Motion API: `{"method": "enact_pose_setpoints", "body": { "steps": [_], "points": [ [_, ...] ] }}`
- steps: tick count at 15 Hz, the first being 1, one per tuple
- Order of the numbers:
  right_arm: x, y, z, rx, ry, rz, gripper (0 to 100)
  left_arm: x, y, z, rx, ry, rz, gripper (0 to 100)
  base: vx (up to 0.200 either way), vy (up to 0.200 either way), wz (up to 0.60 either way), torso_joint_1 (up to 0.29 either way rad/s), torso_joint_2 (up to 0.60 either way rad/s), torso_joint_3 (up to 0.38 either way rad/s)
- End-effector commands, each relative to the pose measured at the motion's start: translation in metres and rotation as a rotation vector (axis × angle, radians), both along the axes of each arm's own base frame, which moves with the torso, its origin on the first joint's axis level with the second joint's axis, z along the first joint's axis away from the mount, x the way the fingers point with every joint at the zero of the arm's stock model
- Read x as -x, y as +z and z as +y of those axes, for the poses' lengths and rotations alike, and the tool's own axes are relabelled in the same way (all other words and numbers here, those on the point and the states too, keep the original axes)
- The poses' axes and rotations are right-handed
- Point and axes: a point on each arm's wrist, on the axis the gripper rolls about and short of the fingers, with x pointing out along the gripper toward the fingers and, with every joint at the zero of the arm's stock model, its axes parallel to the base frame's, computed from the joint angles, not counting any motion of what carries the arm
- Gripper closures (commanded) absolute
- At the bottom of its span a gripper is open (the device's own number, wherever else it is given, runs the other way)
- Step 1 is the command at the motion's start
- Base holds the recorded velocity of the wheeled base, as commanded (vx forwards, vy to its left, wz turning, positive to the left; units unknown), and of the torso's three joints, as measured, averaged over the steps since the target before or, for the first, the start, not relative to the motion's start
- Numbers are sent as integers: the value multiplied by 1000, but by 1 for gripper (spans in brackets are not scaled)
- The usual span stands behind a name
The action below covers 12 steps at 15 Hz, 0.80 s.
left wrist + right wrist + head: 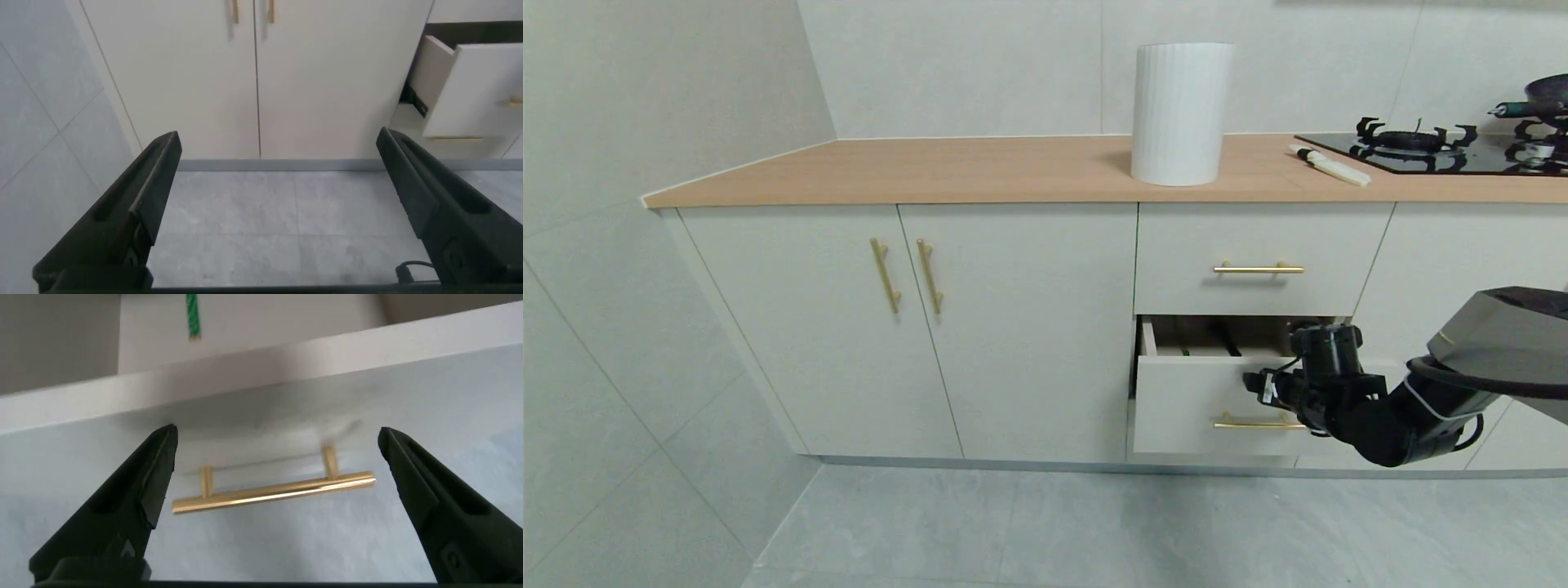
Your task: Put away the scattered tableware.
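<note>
A pale, slim utensil (1328, 164) lies on the wooden counter (980, 171) beside the hob. Below it the lower drawer (1192, 392) stands partly pulled out, with dark utensils (1227, 339) dimly seen inside. My right gripper (1262, 384) is at the drawer front, just above its gold handle (1256, 423). In the right wrist view the right gripper (278, 437) is open, its fingers (139, 498) either side of the gold handle (274, 490) without touching it. A green-patterned item (192, 314) shows inside the drawer. My left gripper (278, 139) hangs open over the floor.
A tall white ribbed container (1178, 114) stands on the counter. A black gas hob (1437, 147) with a pan (1543, 94) is at the far right. The upper drawer (1258, 257) and double cabinet doors (907, 327) are closed. Grey tiled floor (1045, 531) lies in front.
</note>
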Motion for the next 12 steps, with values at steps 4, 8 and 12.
{"method": "enact_pose_setpoints", "body": {
  "steps": [4, 8, 12],
  "points": [
    [-45, -22, -2, -8, -23, -52, 0, 0, 0, 0, 0, 0, 0, 0, 0, 0, 0, 0, 0, 0],
    [-62, -37, -7, -25, -46, -79, 0, 0, 0, 0, 0, 2, 0, 0, 0, 0, 0, 0, 0, 0],
    [-73, -48, -12, -45, -68, -121, 0, 0, 0, 0, 0, 0, 0, 0, 0, 0, 0, 0, 0, 0]
  ]
}}
